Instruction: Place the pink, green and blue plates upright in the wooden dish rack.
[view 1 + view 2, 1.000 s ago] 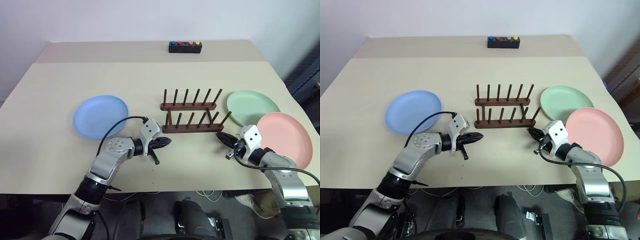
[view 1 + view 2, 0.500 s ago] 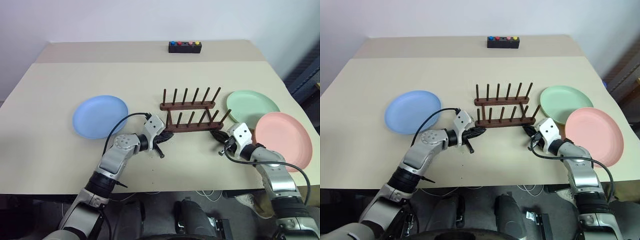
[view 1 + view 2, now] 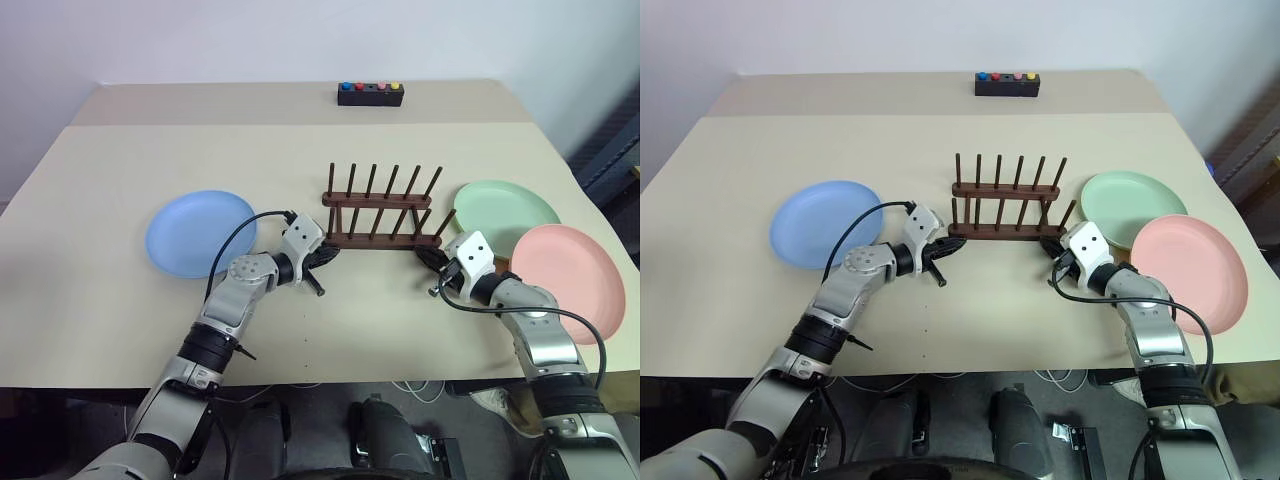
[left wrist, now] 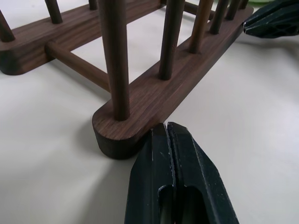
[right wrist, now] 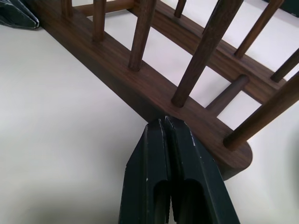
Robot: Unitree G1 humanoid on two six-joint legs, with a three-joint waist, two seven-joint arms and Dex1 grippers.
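Wooden dish rack (image 3: 380, 213) lies left-right.

A small black box (image 3: 370, 95) with coloured buttons sits at the beige table's (image 3: 120, 300) far edge.

Beige table (image 3: 120, 300): rack (image 3: 380, 215) ctr, blue plate (image 3: 200, 232), green plate (image 3: 505, 212), pink plate (image 3: 567, 278), btn box (image 3: 370, 94).

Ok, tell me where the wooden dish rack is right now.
In the left eye view the wooden dish rack stands mid-table, between the blue plate on the left and the green plate on the right.
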